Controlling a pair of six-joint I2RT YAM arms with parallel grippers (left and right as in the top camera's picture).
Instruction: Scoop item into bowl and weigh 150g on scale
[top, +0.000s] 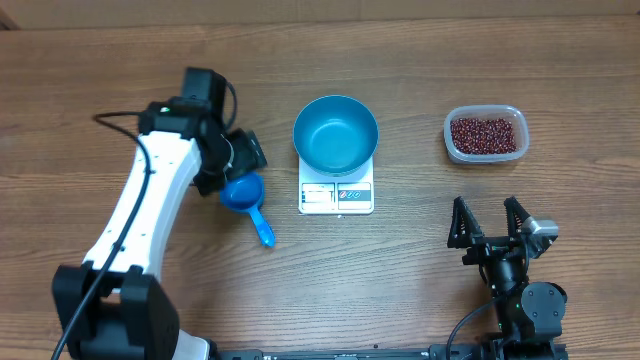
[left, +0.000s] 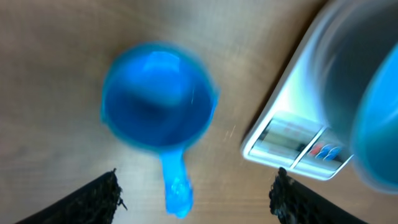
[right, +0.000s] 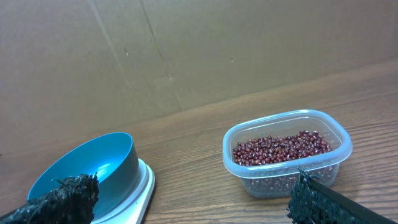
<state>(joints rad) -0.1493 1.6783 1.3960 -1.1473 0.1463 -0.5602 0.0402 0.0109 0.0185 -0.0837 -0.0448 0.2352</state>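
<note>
- The wooden table (top: 420, 290) is flat, matt and grained. Everything on it is spread out with room to work.
- Your left gripper (left: 198, 194) hangs over the scoop with its dark, rough-faced fingers set wide. Nothing is held. The handle lies between the fingers without touching either, though that wrist view is smeared.
- Your right gripper (top: 487, 210) is parked raised at the right, jaws fully apart and empty, well short of the tub.
- The bowl (top: 336, 133) is round, deep, smooth blue plastic. It sits squarely on the scale, and no beans show in it.
- The scale (top: 336, 196) is a thin, white, hard-edged square. Its display strip pokes out in front of the bowl, and I cannot read a figure.
- The tub (right: 273, 185) is clear, soft-cornered and rectangular. It stands well to the right of the scale.
- The scoop (top: 243, 192) is a glossy blue cup with a fairly long, slim handle. It rests mouth up just left of the scale.
- The beans (top: 486, 134) are tiny, dark red-brown ovals. They lie loose in the tub, all of them as far as I can see.
- My judgement is that you are at the very start, with the scoop still to be gripped. Next, close squarely on that slim handle, which looks slippery and easy to twist, then carry it across to the tub.
</note>
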